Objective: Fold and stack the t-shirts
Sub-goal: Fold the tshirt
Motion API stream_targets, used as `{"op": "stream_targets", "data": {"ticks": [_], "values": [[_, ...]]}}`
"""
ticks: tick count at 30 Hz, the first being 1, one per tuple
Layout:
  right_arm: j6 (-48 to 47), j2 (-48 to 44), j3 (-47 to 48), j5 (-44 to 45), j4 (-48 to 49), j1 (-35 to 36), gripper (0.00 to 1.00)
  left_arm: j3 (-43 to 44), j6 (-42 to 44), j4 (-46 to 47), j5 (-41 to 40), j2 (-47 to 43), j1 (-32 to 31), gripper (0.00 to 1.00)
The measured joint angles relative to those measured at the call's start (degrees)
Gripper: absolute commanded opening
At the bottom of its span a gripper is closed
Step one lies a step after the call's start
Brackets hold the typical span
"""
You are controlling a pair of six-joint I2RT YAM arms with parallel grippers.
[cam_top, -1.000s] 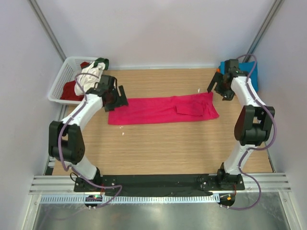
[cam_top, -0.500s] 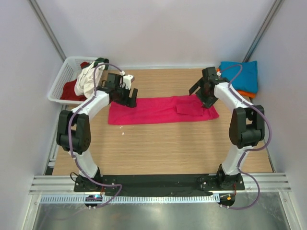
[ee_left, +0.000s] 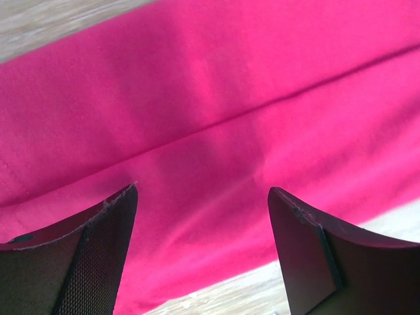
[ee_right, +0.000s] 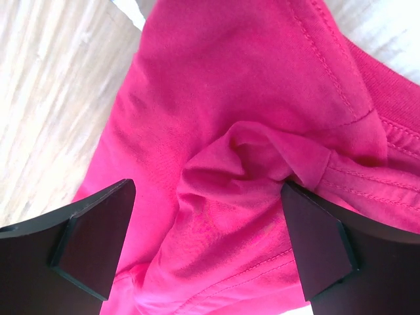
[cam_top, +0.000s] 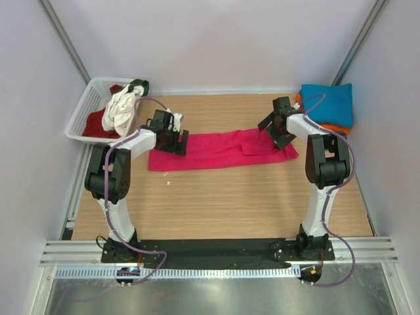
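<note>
Lying where: pink t-shirt [cam_top: 220, 149] is spread on the far half of the wooden table [cam_top: 216, 203], folded into a long narrow band.
Long axis: it runs left to right, roughly parallel to the table's far edge. The left end is a plain squared edge. The right end is a little wider and carries a small doubled-over flap.
Left gripper [cam_top: 173, 141]: it is wide open above the band's left end, close to its far edge. Only flat cloth lies between the jaws and nothing is gripped. Whether the tips touch the cloth cannot be told.
Right gripper [cam_top: 281, 136]: it is spread just as wide over the band's right end, by the flap, and it holds nothing either.
Left wrist view: the two dark fingers [ee_left: 98, 262] straddle smooth pink cloth crossed by one long straight crease. Bare wood shows at the upper left and lower right corners.
Right wrist view: the fingers [ee_right: 92, 230] bracket a rumpled pocket of cloth beside a stitched hem, with pale wood to the left. From above this bunching reads only as a darker patch.
Top view only: a white basket [cam_top: 82, 108] at the far left corner holds a white t-shirt [cam_top: 121, 108], a dark red t-shirt [cam_top: 98, 126] and a green t-shirt [cam_top: 140, 85]. At the far right corner a folded teal t-shirt [cam_top: 328, 102] lies on an orange t-shirt [cam_top: 340, 128], just beyond the pink band's right end.
</note>
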Motion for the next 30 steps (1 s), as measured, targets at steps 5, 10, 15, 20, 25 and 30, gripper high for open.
{"op": "stream_targets", "data": {"ticks": [5, 10, 15, 20, 25, 30], "values": [[-0.52, 0.74, 0.55, 0.48, 1.42, 0.04, 1.0, 3.06, -5.84, -3.1, -5.51, 3.08, -2.45, 0.81], [-2.47, 3.39, 4.13, 1.03, 2.19, 0.04, 1.0, 1.6, -13.6, -4.9, -12.13, 2.01, -8.72, 0.81], [-6.6, 9.55, 13.29, 1.31, 2.34, 0.55, 1.0, -3.45, -22.6, -7.34, -15.02, -2.27, -14.51, 0.8], [-11.76, 17.99, 25.83, 1.2, 2.58, 2.21, 1.0, -6.78, -32.3, -14.32, -17.46, -5.64, -23.96, 0.82], [-15.96, 28.2, 42.25, -0.61, 2.75, 5.38, 1.0, -5.25, -41.03, -20.02, -16.63, -5.03, -36.39, 0.82], [-19.67, 33.42, 49.18, -1.7, 6.58, 9.49, 1.0, 1.09, -43.91, -23.3, -16.33, 0.52, -44.3, 0.82]]}}
